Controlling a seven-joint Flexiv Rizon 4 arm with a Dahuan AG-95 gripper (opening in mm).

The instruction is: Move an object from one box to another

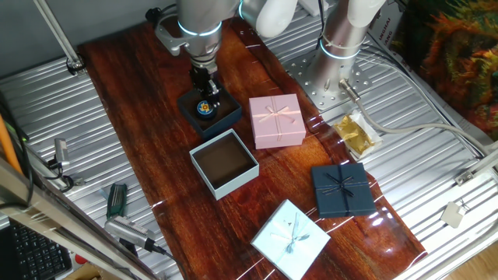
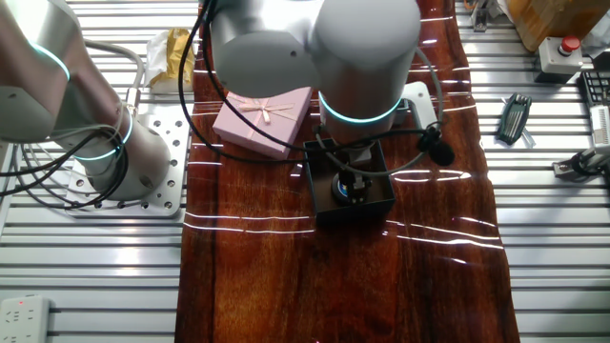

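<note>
The small disc (image 1: 205, 108), blue-rimmed with a yellow-orange centre, lies inside the small dark navy box tray (image 1: 222, 118) at the far end of the wooden board. My gripper (image 1: 206, 95) points straight down into this tray, its fingertips just above and around the disc, and looks slightly open. In the other fixed view the disc (image 2: 341, 191) shows in the navy tray (image 2: 379, 202) next to one dark finger (image 2: 356, 184). The pale blue lidless box (image 1: 204, 173) with its brown inside stands just in front of the navy tray; the arm hides it in the other fixed view.
A pink gift box (image 1: 277, 120) with a bow stands right of the navy tray, and also shows in the other fixed view (image 2: 265, 119). A flat navy gift box with ribbon (image 1: 342, 190) and a pale blue gift box with bow (image 1: 290, 237) lie nearer. A crumpled gold wrapper (image 1: 355, 132) lies off the board.
</note>
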